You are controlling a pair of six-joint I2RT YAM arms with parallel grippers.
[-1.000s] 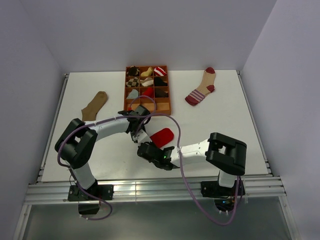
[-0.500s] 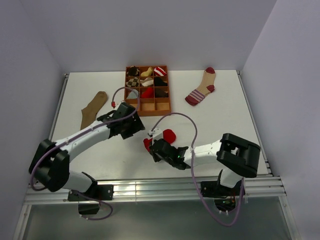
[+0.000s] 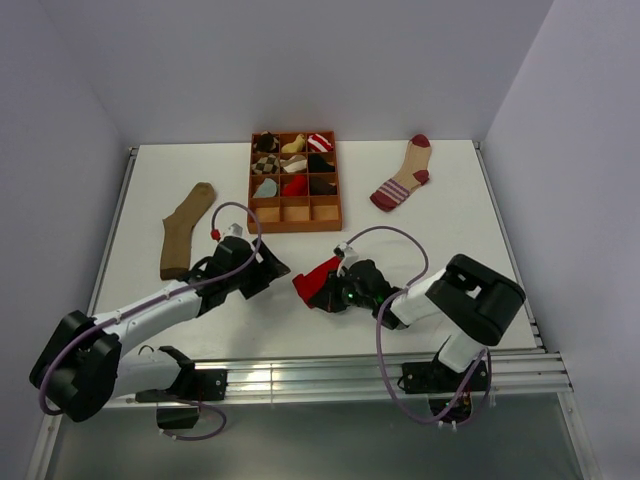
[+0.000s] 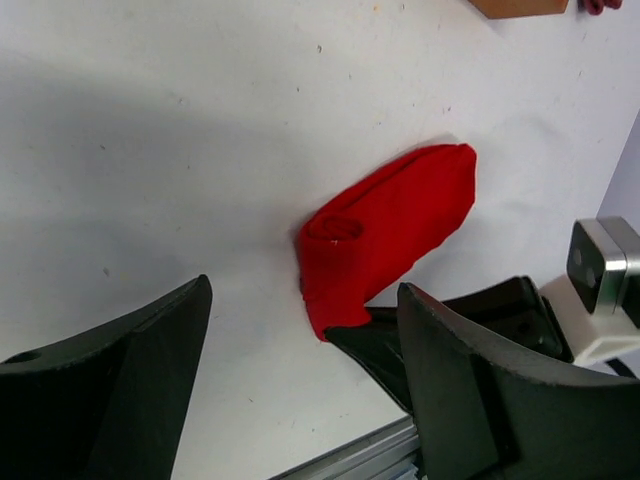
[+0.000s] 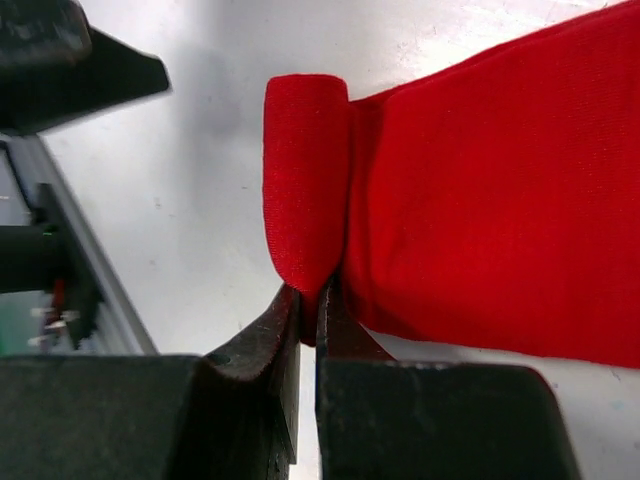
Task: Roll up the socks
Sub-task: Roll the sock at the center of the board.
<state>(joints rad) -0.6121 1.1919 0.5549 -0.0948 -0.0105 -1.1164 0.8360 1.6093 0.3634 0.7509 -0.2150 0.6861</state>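
Right pincer (image 5: pixel 315 295) is clamped on the rolled-over end of the soft red fabric sock (image 5: pixel 480 200), which lies on the white tabletop (image 3: pixel 450 250) between the two arms, in front of the brown wooden compartment tray (image 3: pixel 296 226). Left pincer (image 4: pixel 305 295) hovers just beside the same sock, its jaws wide apart and gripping nothing. Plain brown sock (image 3: pixel 185 228) lies flat to the left of the tray and the beige sock with maroon stripes (image 3: pixel 405 177) flat to its right, both well apart from either pincer.
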